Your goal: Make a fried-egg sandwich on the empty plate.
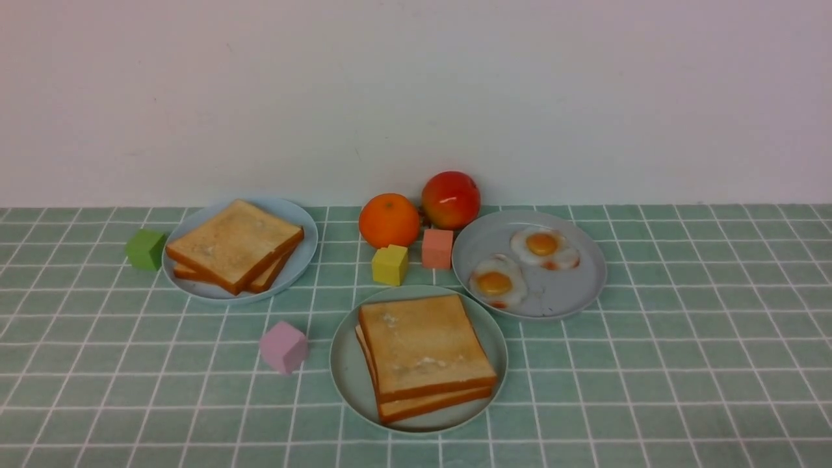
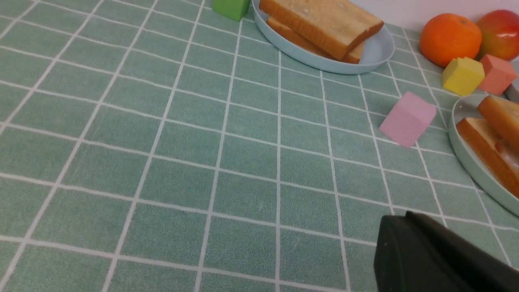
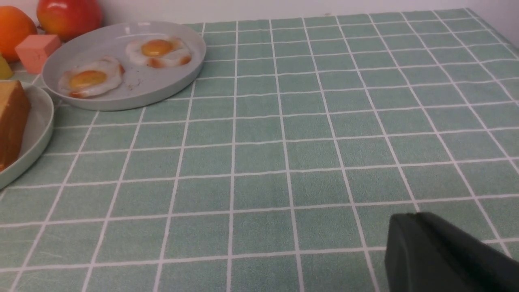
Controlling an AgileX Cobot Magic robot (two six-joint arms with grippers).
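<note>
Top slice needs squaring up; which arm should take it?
Left, probably: the sandwich on the plate lies near midway between the arms, but the left wrist view shows both slices close by, while the right wrist view catches only one corner.

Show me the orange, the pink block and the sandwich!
orange (image 1: 389, 220): front view, middle of its peel.
pink block (image 1: 283, 347): front view, its front face.
sandwich (image 1: 422, 344): front view, top toast slice.

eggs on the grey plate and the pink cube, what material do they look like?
Eggs: likely moulded plastic or rubber; glossy whites, painted-looking brown edges. Grey plate: probably matte plastic, with only a soft sheen. Pink cube: looks like foam or painted wood; flat matte faces.
</note>
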